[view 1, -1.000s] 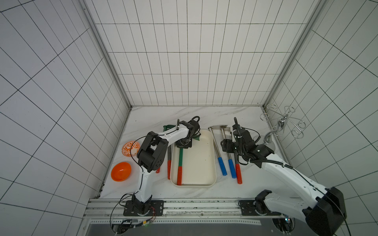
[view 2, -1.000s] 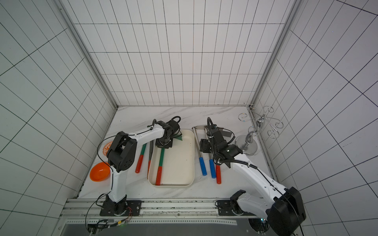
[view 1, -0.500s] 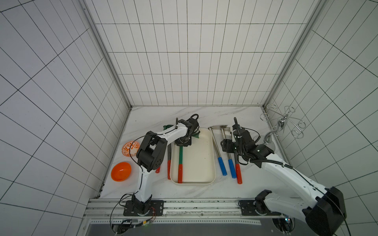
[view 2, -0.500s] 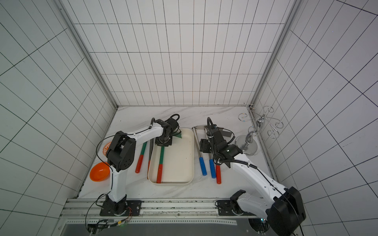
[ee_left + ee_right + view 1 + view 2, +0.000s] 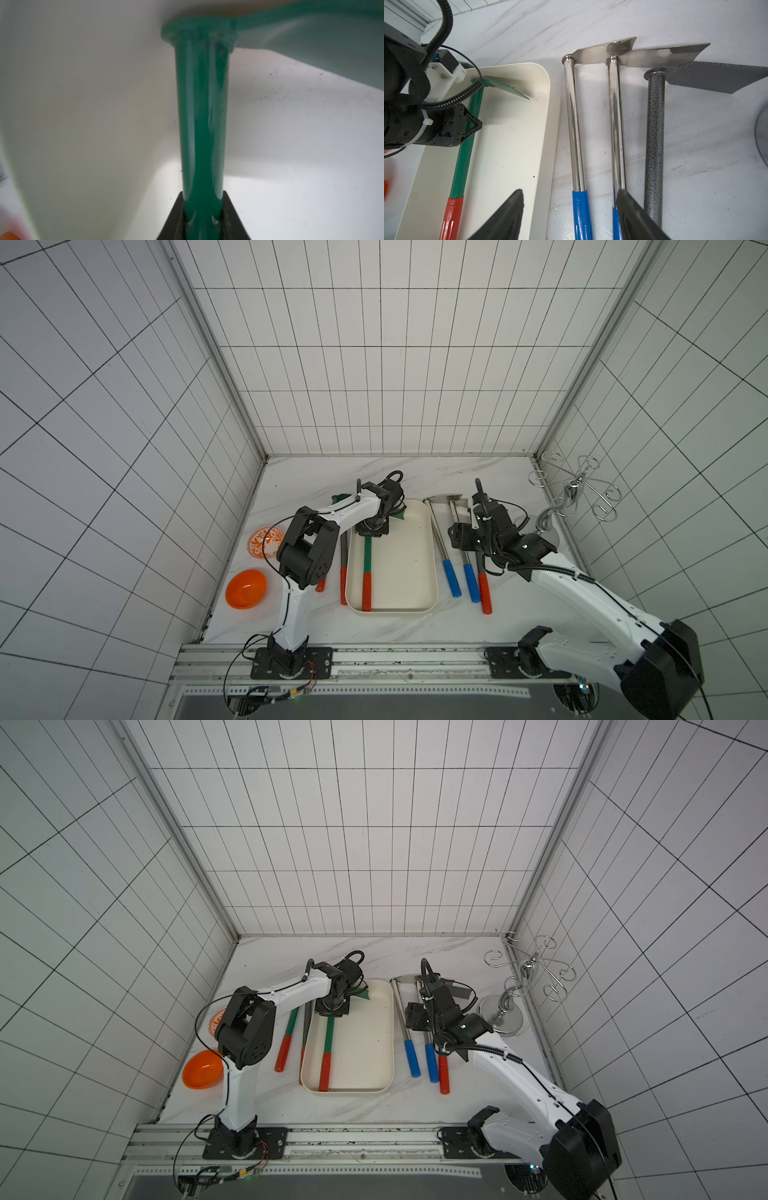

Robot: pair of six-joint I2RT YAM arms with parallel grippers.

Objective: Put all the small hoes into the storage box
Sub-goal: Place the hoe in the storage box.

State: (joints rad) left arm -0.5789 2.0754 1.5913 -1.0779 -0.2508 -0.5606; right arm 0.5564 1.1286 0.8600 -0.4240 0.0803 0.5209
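Jaws of the left gripper [image 5: 371, 526] are closed on the small hoe [image 5: 367, 560] (green shaft, red grip) inside the storage box [image 5: 401, 572] in a top view. Right wrist view: right gripper [image 5: 570, 193] stands open, empty, beside the box.

Up close in the left wrist view, only a soft green blur of the small hoe [image 5: 201, 124], blade running off the frame edge. Just the dark tips of the left gripper [image 5: 202, 199] poking in. Over to the right wrist view: blue-handled hoes [image 5: 574, 128] chopped off at the grips, speckled grey hoe [image 5: 654, 135] losing its blade tip past the edge. In a top view, patterned dish [image 5: 214, 1025] half tucked behind the left arm [image 5: 245, 1031].
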